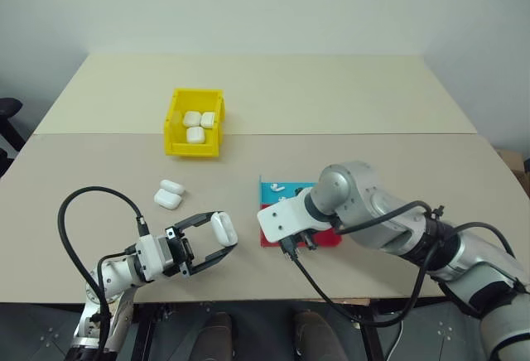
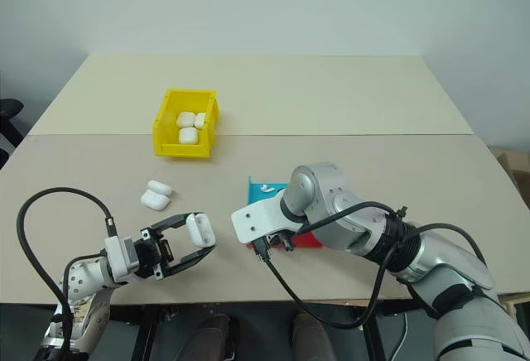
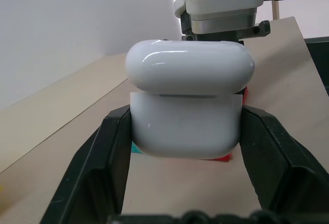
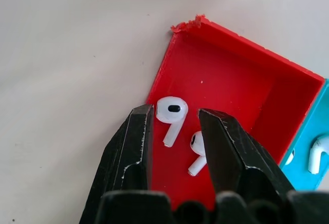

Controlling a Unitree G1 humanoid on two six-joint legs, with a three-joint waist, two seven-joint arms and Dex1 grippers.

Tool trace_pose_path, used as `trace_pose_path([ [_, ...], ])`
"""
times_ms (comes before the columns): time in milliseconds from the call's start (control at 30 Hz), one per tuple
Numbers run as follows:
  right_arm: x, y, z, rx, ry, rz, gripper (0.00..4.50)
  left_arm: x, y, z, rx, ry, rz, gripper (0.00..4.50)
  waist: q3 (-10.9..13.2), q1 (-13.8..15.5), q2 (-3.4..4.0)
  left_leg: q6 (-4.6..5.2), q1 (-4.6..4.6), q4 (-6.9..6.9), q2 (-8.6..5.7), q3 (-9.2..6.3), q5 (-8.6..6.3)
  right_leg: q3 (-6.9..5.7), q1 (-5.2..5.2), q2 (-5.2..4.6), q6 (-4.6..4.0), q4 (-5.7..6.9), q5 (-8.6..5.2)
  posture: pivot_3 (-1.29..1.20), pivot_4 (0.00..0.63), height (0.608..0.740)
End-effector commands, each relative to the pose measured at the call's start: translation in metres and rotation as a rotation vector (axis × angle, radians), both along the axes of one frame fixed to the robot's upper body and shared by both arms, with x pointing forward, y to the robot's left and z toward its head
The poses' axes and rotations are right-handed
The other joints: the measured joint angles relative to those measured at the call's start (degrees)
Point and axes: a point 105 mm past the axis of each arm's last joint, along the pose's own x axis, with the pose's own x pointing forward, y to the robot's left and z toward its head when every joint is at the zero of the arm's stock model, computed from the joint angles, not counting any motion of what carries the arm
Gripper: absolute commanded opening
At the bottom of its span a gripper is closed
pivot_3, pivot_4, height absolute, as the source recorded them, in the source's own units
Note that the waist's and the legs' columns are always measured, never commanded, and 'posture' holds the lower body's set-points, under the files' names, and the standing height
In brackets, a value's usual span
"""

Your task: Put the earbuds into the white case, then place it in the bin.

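Observation:
My left gripper (image 1: 222, 230) is shut on the white case (image 3: 187, 106) and holds it just above the table's near left; the lid sits open. My right gripper (image 4: 176, 110) points down into the red half of the tray (image 4: 231, 75). Its fingers stand open a little, close on either side of one earbud (image 4: 172, 112) lying there. A second earbud (image 4: 195, 152) lies beside it, partly behind a finger. In the teal half rests another earbud (image 4: 317, 153). The yellow bin (image 1: 192, 147) stands further back on the left with three white cases (image 1: 199, 121) inside.
One more white case lies open on the table between the bin and my left gripper. The red and teal tray (image 1: 272, 185) sits near the table's middle, mostly under my right wrist. A seam crosses the table beneath the bin.

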Motion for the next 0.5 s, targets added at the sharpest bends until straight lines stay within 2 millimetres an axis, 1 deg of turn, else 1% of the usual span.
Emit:
trace_pose_path([
  [33, -0.0017, 0.0045, 0.0023, 0.003, -0.027, 0.038, 1.78, -0.0015, -0.0007, 0.0082, 0.0, -0.054, 0.01, 2.79, 0.0, 0.0, 0.0, 0.0, 0.0, 0.0, 0.0, 0.0, 0.0, 0.0, 0.0, 0.0, 0.0, 0.0, 0.0, 0.0, 0.15, 0.74],
  [267, 0.0011, 0.0039, -0.0019, -0.006, -0.032, 0.036, 1.78, -0.0024, -0.0015, 0.006, 0.014, -0.055, 0.013, 2.79, 0.0, 0.0, 0.0, 0.0, 0.0, 0.0, 0.0, 0.0, 0.0, -0.01, 0.0, 0.0, 0.0, 0.0, 0.0, 0.0, 0.15, 0.74],
  [500, -0.0007, 0.0056, -0.0045, -0.005, -0.028, 0.058, 1.78, -0.0036, -0.0016, 0.0061, 0.014, -0.059, 0.017, 2.79, 0.0, 0.0, 0.0, 0.0, 0.0, 0.0, 0.01, -0.01, 0.0, -0.01, 0.0, 0.0, -0.01, 0.0, 0.0, 0.0, 0.15, 0.74],
])
